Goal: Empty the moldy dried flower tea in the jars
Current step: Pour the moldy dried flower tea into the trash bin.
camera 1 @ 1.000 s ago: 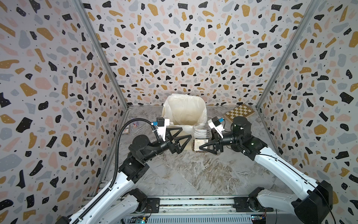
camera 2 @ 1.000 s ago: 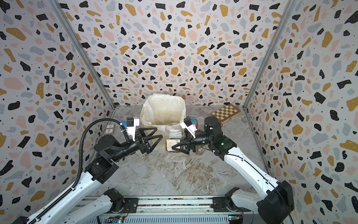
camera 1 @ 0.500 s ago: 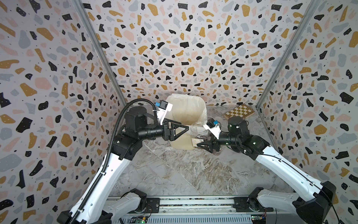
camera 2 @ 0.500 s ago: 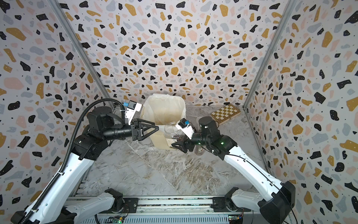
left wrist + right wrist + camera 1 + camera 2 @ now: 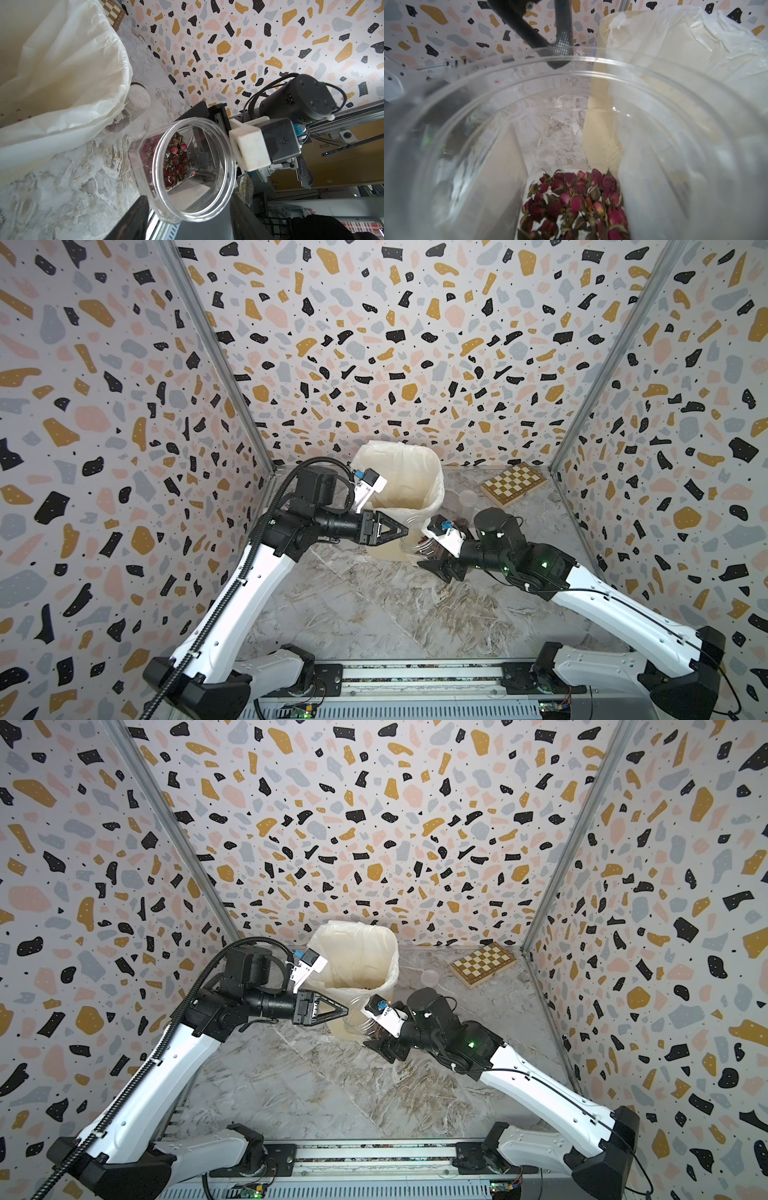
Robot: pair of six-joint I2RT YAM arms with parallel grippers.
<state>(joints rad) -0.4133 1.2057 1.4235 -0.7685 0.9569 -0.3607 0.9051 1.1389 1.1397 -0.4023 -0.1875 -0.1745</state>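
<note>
My right gripper (image 5: pixel 428 553) (image 5: pixel 376 1036) is shut on the lower body of a clear, lidless jar (image 5: pixel 415 540) (image 5: pixel 360 1017) (image 5: pixel 145 166) (image 5: pixel 467 145). It holds the jar off the table in front of the bin, tipped with its mouth toward the left arm. Dried flower tea (image 5: pixel 174 164) (image 5: pixel 575 203), dark red buds, lies piled at the jar's bottom. My left gripper (image 5: pixel 405 529) (image 5: pixel 345 1011) (image 5: pixel 188 198) is at the mouth, one finger against each side of the rim. A second jar (image 5: pixel 467 502) (image 5: pixel 430 977) (image 5: pixel 139 97) with a pale lid stands right of the bin.
The cream ribbed bin (image 5: pixel 415 477) (image 5: pixel 357 952) (image 5: pixel 62 72) (image 5: pixel 675 52), lined with a white bag, stands at the back centre just behind the held jar. A folded chessboard (image 5: pixel 513 489) (image 5: pixel 484 965) lies in the back right corner. Patterned walls close in three sides.
The jar stood upright on the table in the right gripper; now it is lifted and tipped. The left arm has risen and its wide-open jaws have narrowed onto the jar's rim.
</note>
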